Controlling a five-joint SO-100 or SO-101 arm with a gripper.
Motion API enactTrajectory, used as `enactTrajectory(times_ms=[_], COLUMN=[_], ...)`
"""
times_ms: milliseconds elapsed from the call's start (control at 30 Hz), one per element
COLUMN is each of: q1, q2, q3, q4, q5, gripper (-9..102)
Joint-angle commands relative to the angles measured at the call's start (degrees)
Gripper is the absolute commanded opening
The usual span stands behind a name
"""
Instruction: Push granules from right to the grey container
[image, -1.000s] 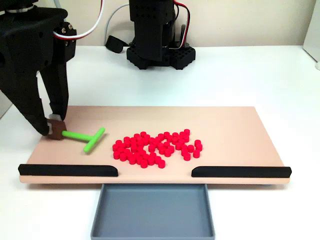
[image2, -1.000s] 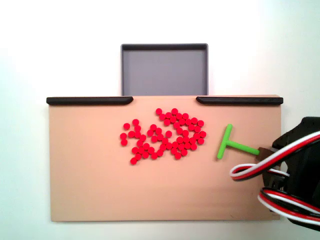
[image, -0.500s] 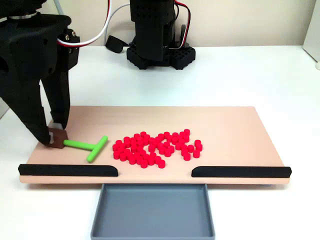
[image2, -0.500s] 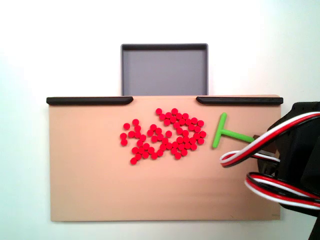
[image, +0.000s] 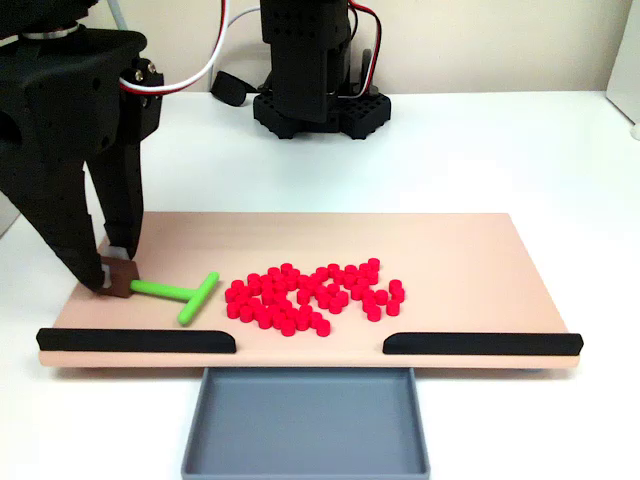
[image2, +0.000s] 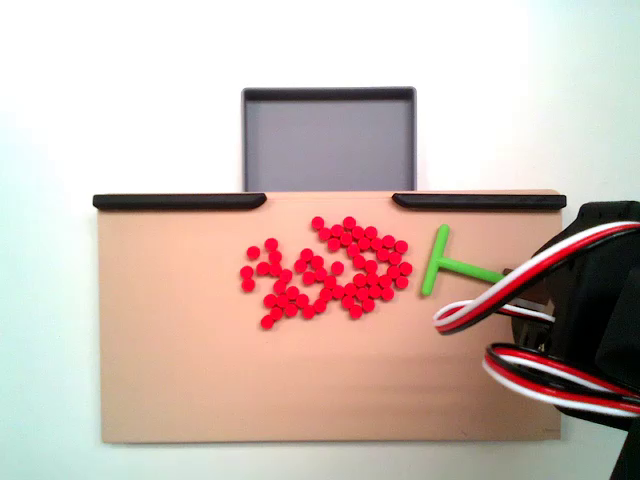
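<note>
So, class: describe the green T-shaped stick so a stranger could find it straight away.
Start at the tan board. In the front fixed view, the green T-shaped stick lies near its left end, between the gripper and the granules. It is the board's one green thing.

Gap between the 2 black strips (image: 137, 341) (image: 482, 344) at the board's (image: 450, 250) near edge opens straight onto the grey container (image: 305, 425). Granules (image: 312, 297) sit mid-board behind that gap. Green T-stick (image: 185, 293) just left of the pile. Board's right third bare.
</note>
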Motion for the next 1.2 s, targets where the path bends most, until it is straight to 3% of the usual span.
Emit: enactTrajectory(times_ms=[0,1167], q1=[0.00,-1.41], q2=[-0.44,0.26], q3=[-3.25,-2.46], q4=[-0.18,0.35], q5=[-29.00,-27.95], gripper=[0,0])
